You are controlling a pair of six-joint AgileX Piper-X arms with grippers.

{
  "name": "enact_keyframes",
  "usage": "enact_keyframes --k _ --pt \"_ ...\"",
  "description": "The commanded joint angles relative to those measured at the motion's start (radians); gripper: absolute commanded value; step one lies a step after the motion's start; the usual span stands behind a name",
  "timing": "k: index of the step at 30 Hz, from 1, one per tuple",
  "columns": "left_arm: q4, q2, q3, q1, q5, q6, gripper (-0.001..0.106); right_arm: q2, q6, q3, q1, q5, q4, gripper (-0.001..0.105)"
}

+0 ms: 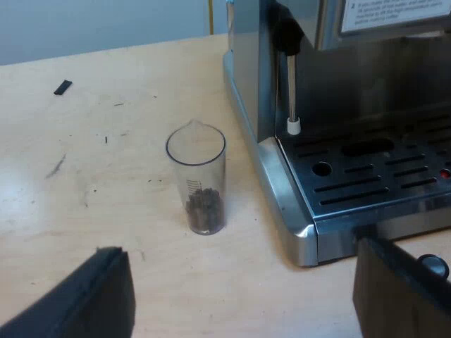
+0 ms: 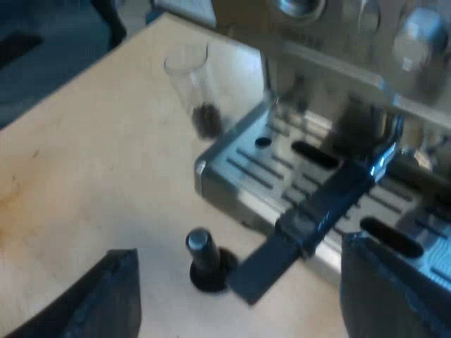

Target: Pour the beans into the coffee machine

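Note:
A clear measuring glass (image 1: 196,179) stands upright on the wooden table beside the espresso machine (image 1: 282,141), with a small heap of coffee beans (image 1: 204,210) in its bottom. My left gripper (image 1: 239,282) is open, a short way back from the glass, with nothing between its fingers. In the right wrist view the same glass (image 2: 194,88) stands past the corner of the machine's drip tray (image 2: 239,169). My right gripper (image 2: 238,271) is open and empty, above the table before the machine.
The holder's dark handle (image 2: 317,211) juts out from the machine's front over the drip tray. A tamper with a black knob (image 2: 204,260) stands on the table beneath its end. The steam wand (image 1: 290,91) hangs near the glass. A small black scrap (image 1: 63,87) lies farther off.

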Motion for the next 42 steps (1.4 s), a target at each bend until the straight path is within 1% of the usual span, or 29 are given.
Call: enact_keyframes --k 1,11,12,15,19,20,23,25,27,28,29,31,33,34,39,40,41,42 --pt "-0.029 0.0 0.011 -0.002 -0.009 -0.001 0.066 0.006 -0.005 -0.009 0.003 -0.002 -0.042 0.062" --pt "-0.125 0.002 0.062 -0.002 -0.009 -0.001 0.066 0.015 -0.005 0.005 0.003 -0.002 -0.06 0.062" --pt "-0.196 0.002 0.111 -0.002 -0.009 -0.001 0.066 0.015 -0.005 0.018 0.003 -0.004 -0.059 0.062" --pt "-0.25 0.004 0.156 -0.002 -0.009 -0.001 0.068 0.015 -0.005 0.041 0.003 -0.013 -0.063 0.062" --pt "-0.331 0.004 0.229 -0.002 -0.009 -0.001 0.081 0.015 -0.012 0.08 0.023 -0.035 -0.09 0.062" --pt "-0.343 0.004 0.236 -0.002 -0.009 -0.001 0.082 0.015 -0.011 0.086 0.03 -0.035 -0.1 0.062" --pt "-0.402 0.004 0.293 -0.002 -0.009 -0.001 0.082 0.015 -0.011 0.121 0.061 -0.035 -0.151 0.062" --pt "-0.472 0.006 0.341 -0.002 -0.009 -0.004 0.082 0.015 -0.011 0.156 0.089 -0.035 -0.21 0.062" --pt "-0.519 0.006 0.377 -0.002 -0.009 -0.009 0.082 0.015 -0.011 0.178 0.107 -0.031 -0.243 0.062" --pt "-0.569 0.006 0.407 -0.002 -0.009 -0.024 0.082 0.015 -0.011 0.194 0.118 -0.026 -0.27 0.062" --pt "-0.591 0.006 0.415 -0.002 -0.009 -0.03 0.082 0.015 -0.011 0.2 0.123 -0.025 -0.287 0.062" --pt "-0.668 0.006 0.46 -0.002 -0.009 -0.061 0.082 0.015 -0.011 0.222 0.134 -0.026 -0.32 0.062" --pt "-0.692 0.006 0.477 -0.002 -0.009 -0.074 0.082 0.015 -0.011 0.23 0.139 -0.026 -0.33 0.062" --pt "-0.715 0.006 0.503 -0.002 -0.009 -0.09 0.082 0.015 -0.011 0.233 0.139 -0.026 -0.333 0.062" --pt "-0.771 0.064 0.508 -0.002 -0.009 -0.095 0.082 0.015 -0.011 0.232 0.139 -0.026 -0.351 0.062" --pt "-0.824 0.142 0.508 -0.002 -0.009 -0.095 0.082 0.015 -0.011 0.232 0.139 -0.026 -0.351 0.062" --pt "-0.824 0.142 0.508 -0.002 -0.009 -0.095 0.082 0.015 -0.011 0.232 0.139 -0.026 -0.351 0.062" --pt "-0.871 0.191 0.513 -0.002 -0.009 -0.095 0.082 0.015 -0.011 0.232 0.139 -0.026 -0.351 0.062"
